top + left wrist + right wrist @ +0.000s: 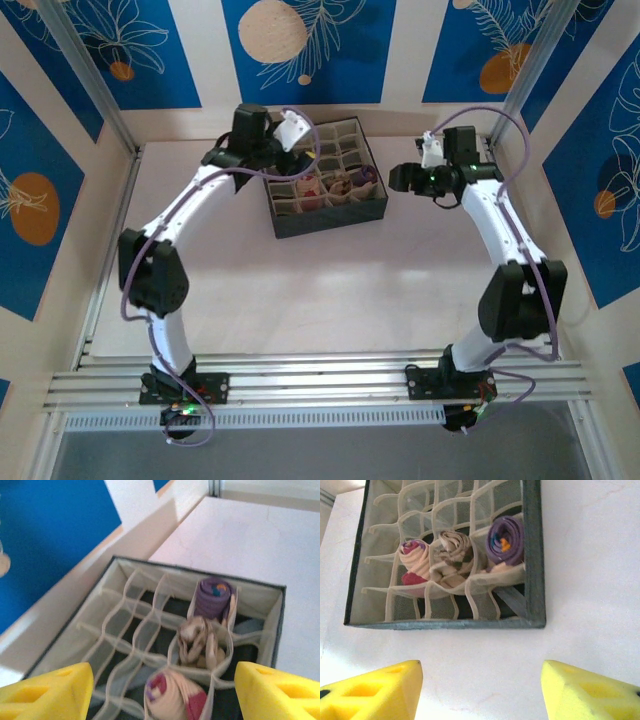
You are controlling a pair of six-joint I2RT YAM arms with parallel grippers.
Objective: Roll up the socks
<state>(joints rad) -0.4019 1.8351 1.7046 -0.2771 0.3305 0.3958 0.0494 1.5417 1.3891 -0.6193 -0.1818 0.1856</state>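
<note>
Socks (452, 555): three, rolled, in adjacent cells of box (535, 580). Left hand (162, 692), right hand (481, 692): spread, empty. Step: stowing, judged complete. Next: lift both clear without snagging box.

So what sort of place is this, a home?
Probably a robot test booth: two arms bolted to a metal rail, blue printed panels around the table, a compartment box of rolled socks.

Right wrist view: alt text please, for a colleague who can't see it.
A beige sock, a patterned sock and a purple sock, all rolled, sit side by side in neighbouring cells of the grey box. The right gripper is open and empty over the table beside the box.
</note>
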